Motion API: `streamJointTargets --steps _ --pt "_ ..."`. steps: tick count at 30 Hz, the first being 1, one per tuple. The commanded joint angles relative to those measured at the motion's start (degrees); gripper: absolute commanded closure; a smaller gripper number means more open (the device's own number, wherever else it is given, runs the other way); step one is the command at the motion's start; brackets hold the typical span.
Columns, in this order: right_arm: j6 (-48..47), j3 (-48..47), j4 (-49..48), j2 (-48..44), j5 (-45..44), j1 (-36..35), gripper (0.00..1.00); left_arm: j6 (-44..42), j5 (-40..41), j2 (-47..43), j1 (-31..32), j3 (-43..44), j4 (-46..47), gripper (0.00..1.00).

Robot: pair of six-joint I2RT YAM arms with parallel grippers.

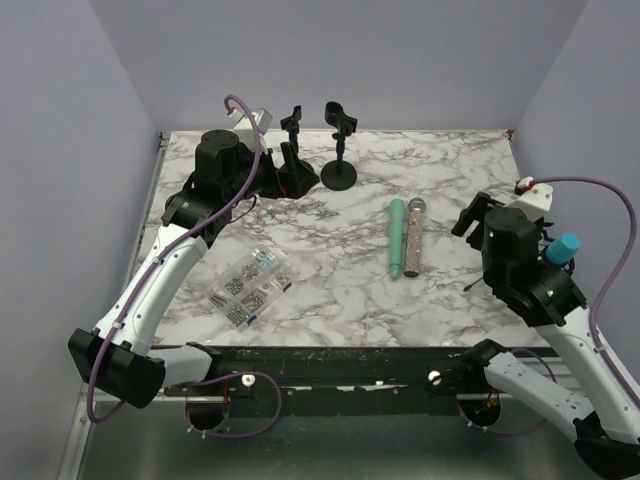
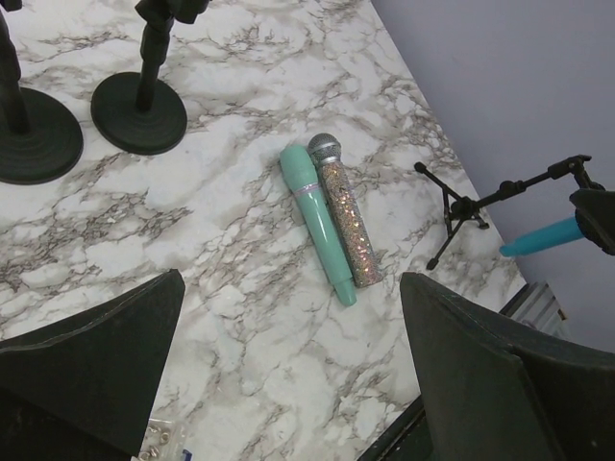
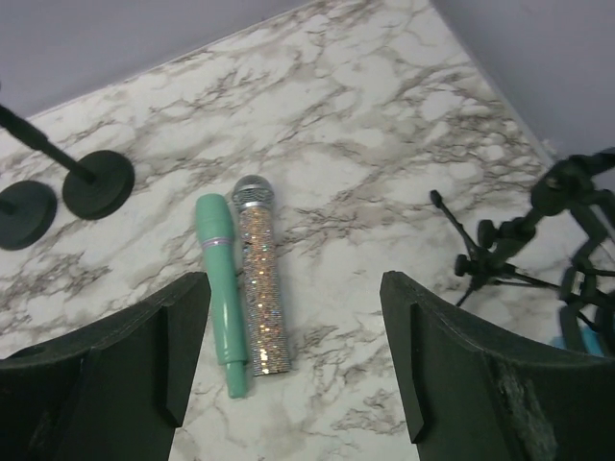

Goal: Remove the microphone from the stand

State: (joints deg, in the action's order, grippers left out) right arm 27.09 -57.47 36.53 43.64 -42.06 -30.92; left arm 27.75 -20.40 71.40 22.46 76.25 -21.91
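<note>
Observed: the bright blue cylindrical microphone (image 1: pixel 563 248) appears seated in the clip of the small black tripod stand (image 2: pixel 461 206), at the right edge of the white marble-patterned desk (image 1: pixel 340 290), and is not yet removed. The right pincer (image 3: pixel 298 375) is released and empty, near the stand. The left pincer (image 2: pixel 298 384) is likewise released, well apart from it.

Recommendation: the left pincer steadies the tripod low on its stem. The right pincer then grasps the blue barrel squarely and draws it along the clip's axis, since the light stand may tip.
</note>
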Motion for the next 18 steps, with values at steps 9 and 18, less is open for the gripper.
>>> streamJointTargets --steps 9,18 --pt "17.1 -13.5 29.7 3.7 -20.2 -0.1 0.22 1.0 -2.4 -1.4 0.3 -0.5 1.7 0.01" --pt "31.3 -15.3 44.9 6.0 -30.5 0.0 0.33 0.3 -1.3 -1.5 1.1 -0.5 1.3 0.02"
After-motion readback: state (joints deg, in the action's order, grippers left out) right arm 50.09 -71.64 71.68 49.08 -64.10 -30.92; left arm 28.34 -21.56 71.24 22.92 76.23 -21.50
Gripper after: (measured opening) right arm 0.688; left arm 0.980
